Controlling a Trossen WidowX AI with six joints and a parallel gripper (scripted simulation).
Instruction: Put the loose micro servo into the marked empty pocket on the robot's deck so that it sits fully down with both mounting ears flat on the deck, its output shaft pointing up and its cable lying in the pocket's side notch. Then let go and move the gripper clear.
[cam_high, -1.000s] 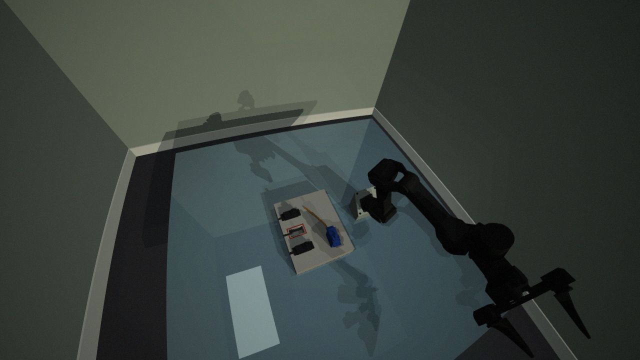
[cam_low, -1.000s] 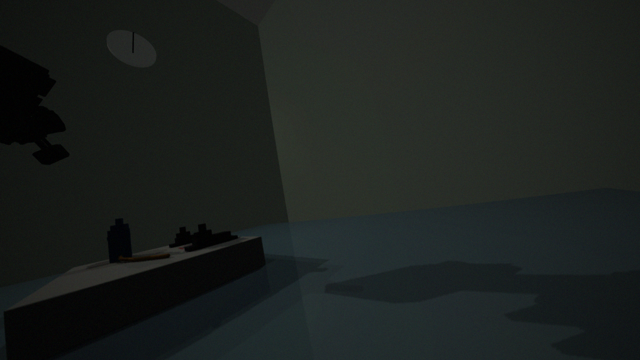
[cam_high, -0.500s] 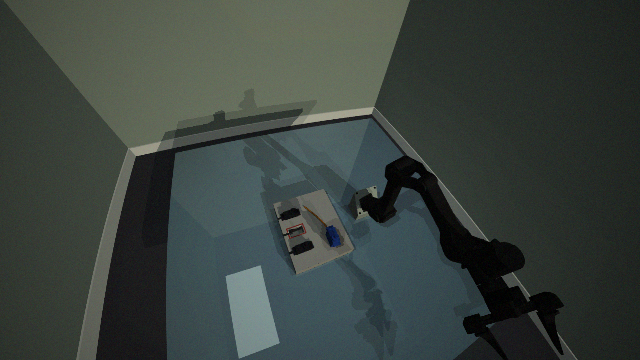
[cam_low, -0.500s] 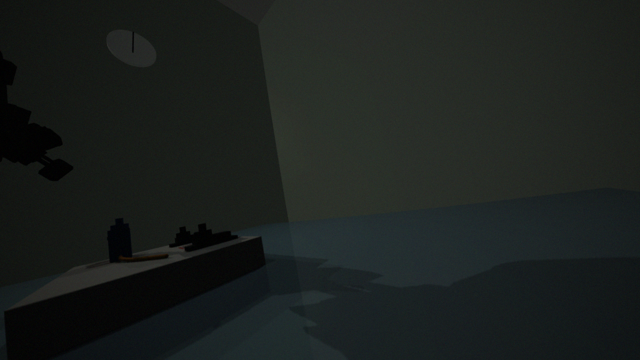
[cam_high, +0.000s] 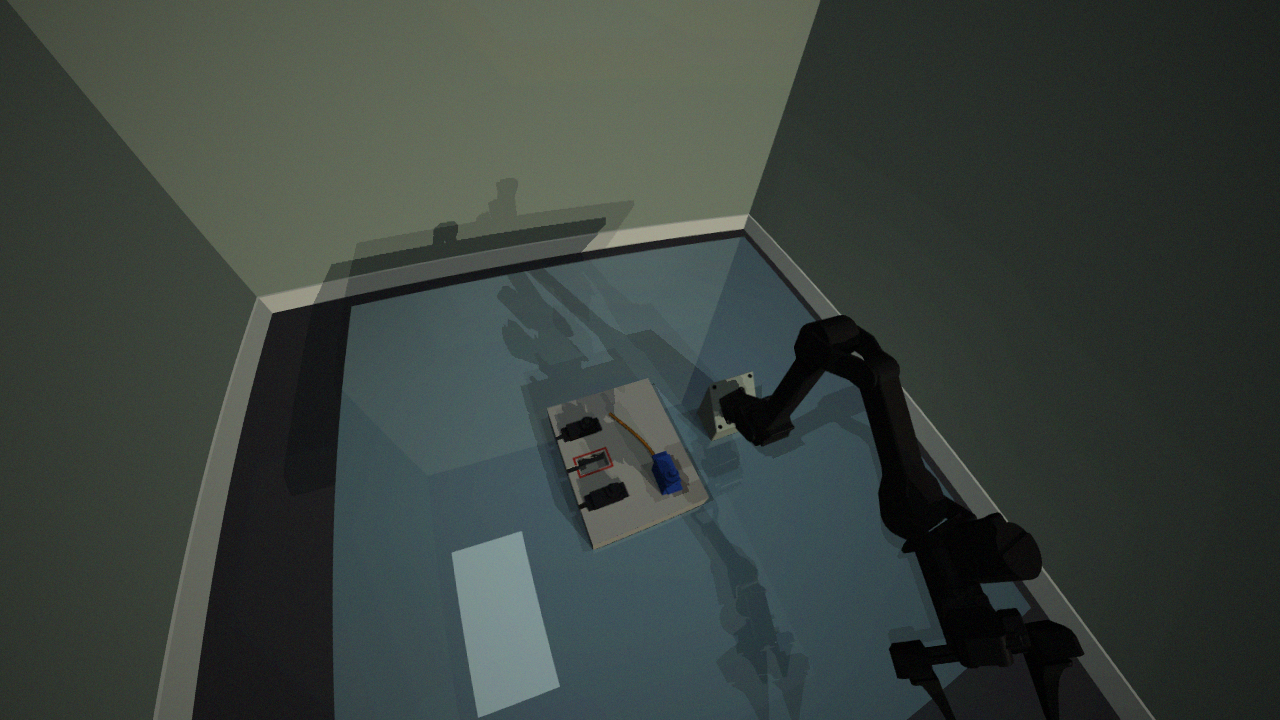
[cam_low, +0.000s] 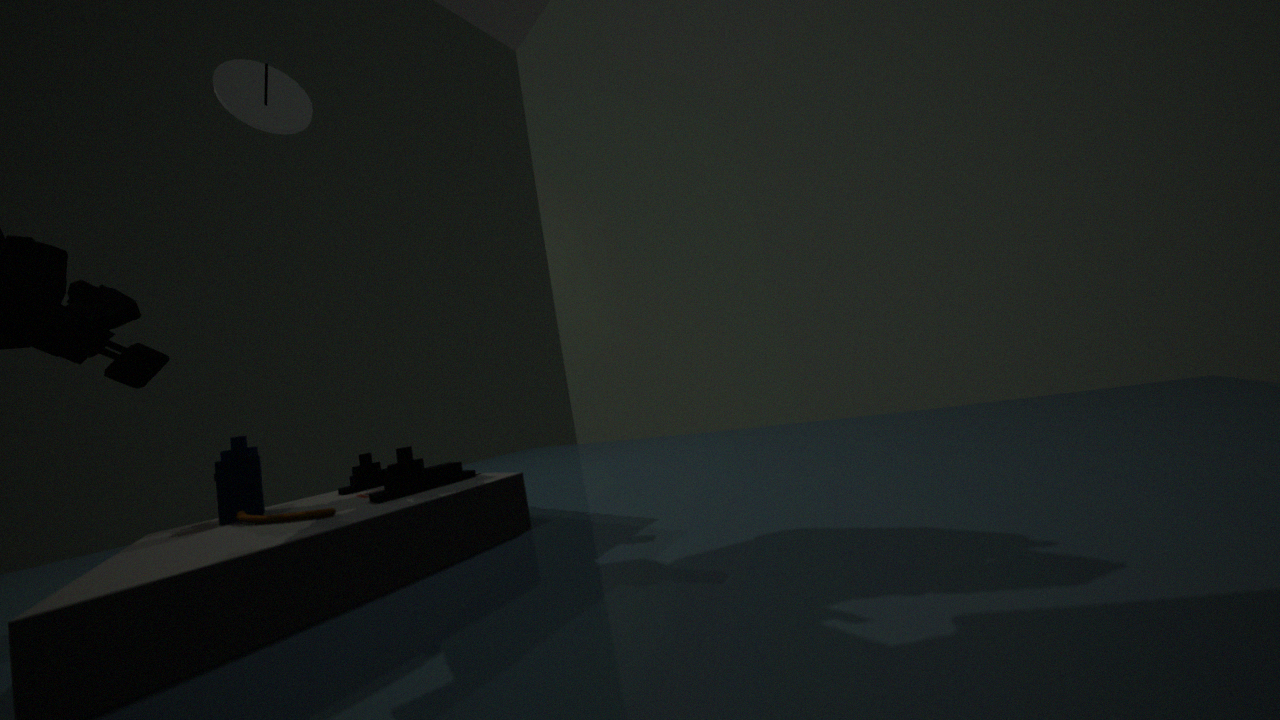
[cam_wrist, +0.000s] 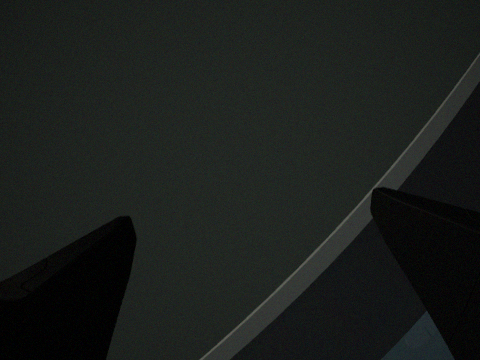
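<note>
Servo: the blue micro servo stands upright on the pale deck, near its right edge, outside every pocket.
Cable: an orange cable trails from the servo across the deck top.
Pocket: the red-outlined pocket lies between 2 black servos already seated; it holds nothing.
Tool: the black tool hangs at the lower right of the top view, well apart from the deck, fingers spread wide and holding nothing.
Arm: the black arm rises from a grey base just beside the deck.
Table: the blue table carries the deck and a pale rectangle.
</note>
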